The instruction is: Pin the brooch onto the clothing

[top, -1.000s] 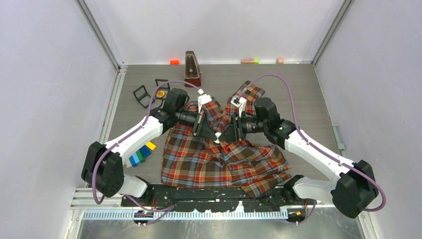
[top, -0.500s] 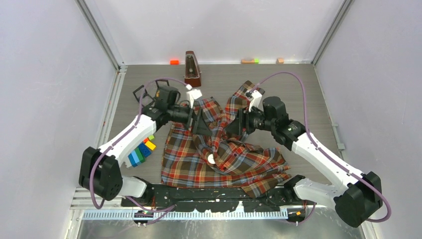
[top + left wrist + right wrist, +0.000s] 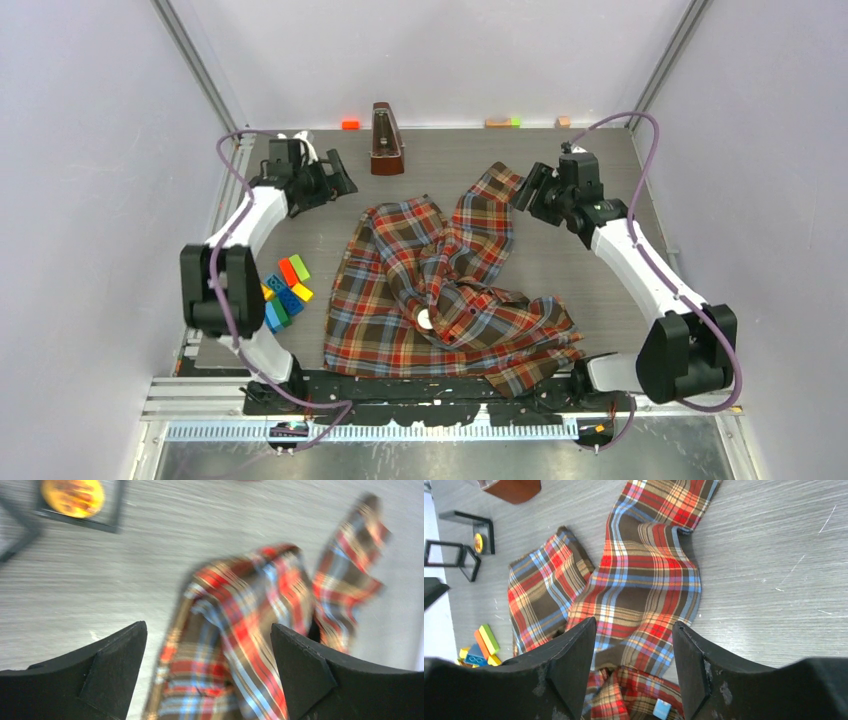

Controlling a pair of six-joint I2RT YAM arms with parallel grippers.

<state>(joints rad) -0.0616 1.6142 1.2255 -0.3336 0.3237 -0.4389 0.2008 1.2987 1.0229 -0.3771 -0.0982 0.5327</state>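
The clothing, a plaid shirt (image 3: 440, 290) in red, brown and light-blue checks, lies crumpled at the table's centre. A small white round brooch (image 3: 424, 320) rests on its folds; whether it is fastened I cannot tell. My left gripper (image 3: 338, 180) hovers open at the far left, away from the shirt, and the left wrist view shows blurred plaid (image 3: 240, 630) beyond the gripper (image 3: 207, 630). My right gripper (image 3: 523, 196) hangs open by the shirt's far sleeve (image 3: 495, 185). In the right wrist view the gripper (image 3: 634, 625) holds nothing, with the shirt (image 3: 649, 590) below it.
A brown wooden metronome (image 3: 386, 140) stands at the back. Coloured bricks (image 3: 283, 295) lie left of the shirt. Black frames (image 3: 459, 550) sit at the far left, one holding an orange disc (image 3: 72, 495). Small blocks (image 3: 500, 122) line the back wall.
Both grippers opened and drew back from the shirt's middle to the far left and far right. The white brooch left their grasp and dropped with the fabric onto the table.
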